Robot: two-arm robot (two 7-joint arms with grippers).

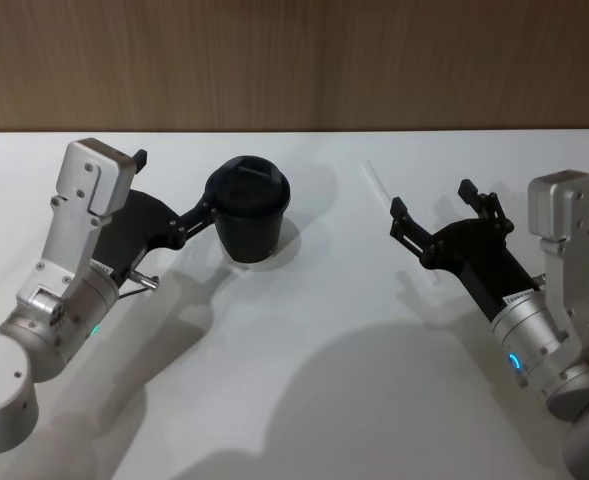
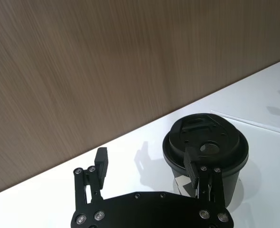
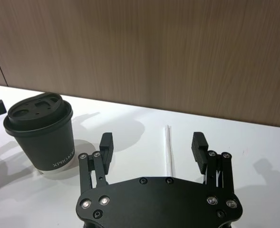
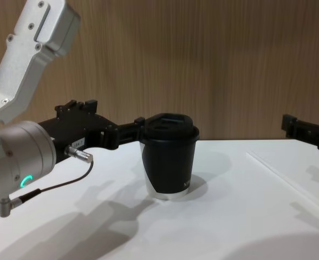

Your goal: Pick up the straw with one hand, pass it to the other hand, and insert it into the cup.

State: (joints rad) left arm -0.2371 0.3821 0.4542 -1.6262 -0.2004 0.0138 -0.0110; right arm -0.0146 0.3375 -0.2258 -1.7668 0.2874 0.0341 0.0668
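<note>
The black lidded cup (image 1: 249, 215) stands upright left of centre on the white table. My left gripper (image 1: 174, 185) is open beside it, one finger (image 2: 191, 166) close against the cup's (image 2: 206, 152) side and the other finger off to the outside, so the cup is not between them. The thin pale straw (image 1: 376, 183) lies flat on the table at the right. Above it hovers my right gripper (image 1: 431, 198), open, with the straw (image 3: 168, 149) showing in the gap between its fingers (image 3: 199, 145). From the chest, the cup (image 4: 170, 157) sits mid-table and the straw (image 4: 284, 176) lies to its right.
A wood-panel wall (image 1: 294, 60) runs along the table's far edge. The white table (image 1: 314, 400) has open surface in front of the cup and between the two arms.
</note>
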